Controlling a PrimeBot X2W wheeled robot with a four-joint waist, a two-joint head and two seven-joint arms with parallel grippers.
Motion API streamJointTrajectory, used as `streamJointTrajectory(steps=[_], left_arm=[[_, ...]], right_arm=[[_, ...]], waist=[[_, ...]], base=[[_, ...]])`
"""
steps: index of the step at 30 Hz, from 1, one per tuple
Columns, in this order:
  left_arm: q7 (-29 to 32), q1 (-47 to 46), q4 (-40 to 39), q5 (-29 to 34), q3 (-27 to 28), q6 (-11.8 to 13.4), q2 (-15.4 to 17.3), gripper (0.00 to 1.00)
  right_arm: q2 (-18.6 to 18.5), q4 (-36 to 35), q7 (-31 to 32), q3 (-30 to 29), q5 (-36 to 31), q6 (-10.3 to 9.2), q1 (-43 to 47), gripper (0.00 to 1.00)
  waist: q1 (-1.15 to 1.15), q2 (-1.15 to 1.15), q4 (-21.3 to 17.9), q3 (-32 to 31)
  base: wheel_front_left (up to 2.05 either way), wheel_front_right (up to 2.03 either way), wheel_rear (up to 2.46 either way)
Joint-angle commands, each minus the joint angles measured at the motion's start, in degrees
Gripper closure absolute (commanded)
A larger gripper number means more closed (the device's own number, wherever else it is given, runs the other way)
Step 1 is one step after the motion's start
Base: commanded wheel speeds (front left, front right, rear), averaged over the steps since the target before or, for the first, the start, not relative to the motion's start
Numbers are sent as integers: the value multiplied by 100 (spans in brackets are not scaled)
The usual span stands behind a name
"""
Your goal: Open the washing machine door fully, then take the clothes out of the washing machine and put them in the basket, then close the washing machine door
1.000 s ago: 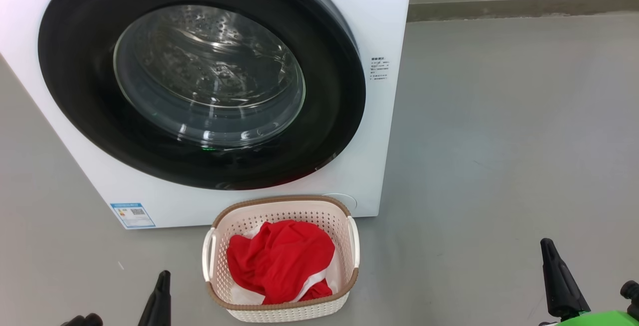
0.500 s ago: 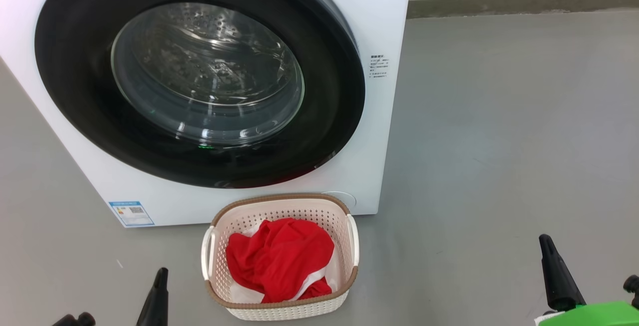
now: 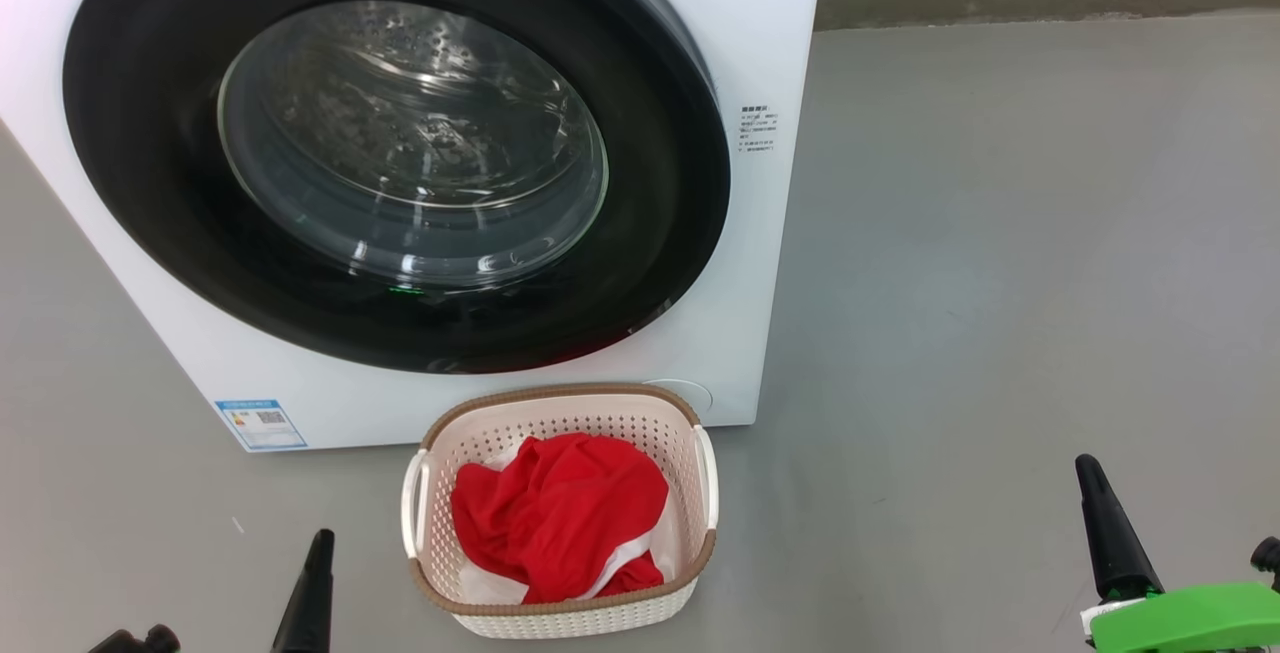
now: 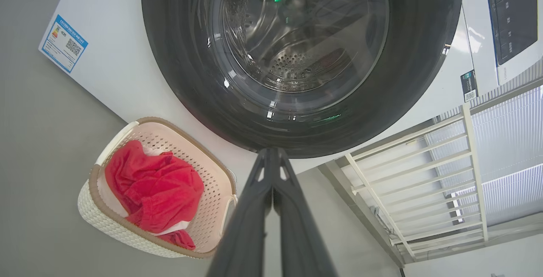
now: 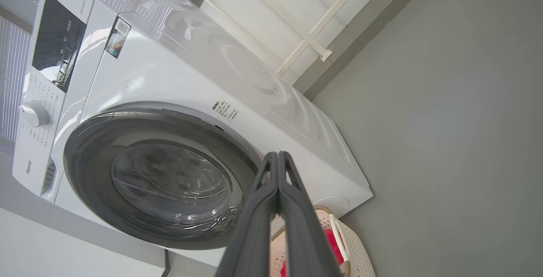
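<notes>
1. The left tool [image 3: 320, 543] hangs low over the floor [image 3: 1000, 233], fingers pressed together, gripping nothing
2. The washing machine door [image 3: 410, 143] sits flush on the washing machine [image 3: 760, 13]; closing looks done
3. The basket [image 3: 560, 395], just before the machine, holds the clothes [image 3: 555, 513]; unloading looks finished
4. The right tool [image 3: 1085, 465] is well off to the right, fingers together, empty; seemingly nothing left
</notes>
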Motion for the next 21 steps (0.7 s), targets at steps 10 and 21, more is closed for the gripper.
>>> streamJointTrajectory(steps=[10,21], left_arm=[[194,-337,-172,-738,193,-32,63,100],[374,-403,-179,-1399,242,-36,65,100]], right_arm=[[-123,-4,197,94,787,0,-456,100],[-136,125,388,108,1498,-2,-629,100]], waist=[[0,0,-9,31],[0,0,-18,63]], base=[[0,0,0],[0,0,0]])
